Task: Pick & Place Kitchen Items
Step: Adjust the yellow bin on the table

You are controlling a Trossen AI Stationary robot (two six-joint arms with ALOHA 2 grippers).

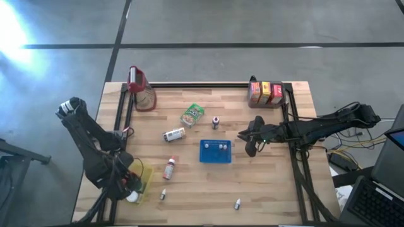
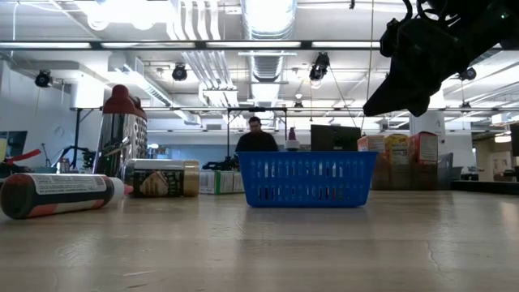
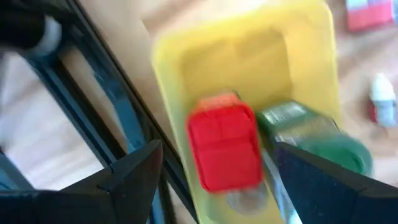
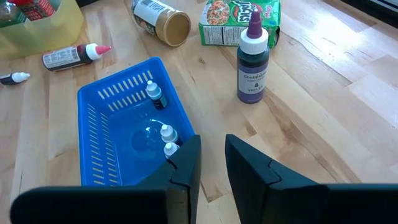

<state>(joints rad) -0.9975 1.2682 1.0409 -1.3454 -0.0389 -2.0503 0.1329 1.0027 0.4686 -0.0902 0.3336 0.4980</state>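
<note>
My left gripper hangs open, pointing down over a yellow tray at the table's near left. In the tray lie a red container and a green-capped jar, both untouched. My right gripper slants down beside the right edge of the blue basket. Its fingers are a narrow gap apart with nothing between them. Three tiny white-capped bottles lie in the basket. A violet bottle stands upright on the table beyond it.
A green packet, a tin on its side, a red bottle and two tiny bottles lie loose on the table. Cartons stand at the far right. A red-topped grater stands at the far left.
</note>
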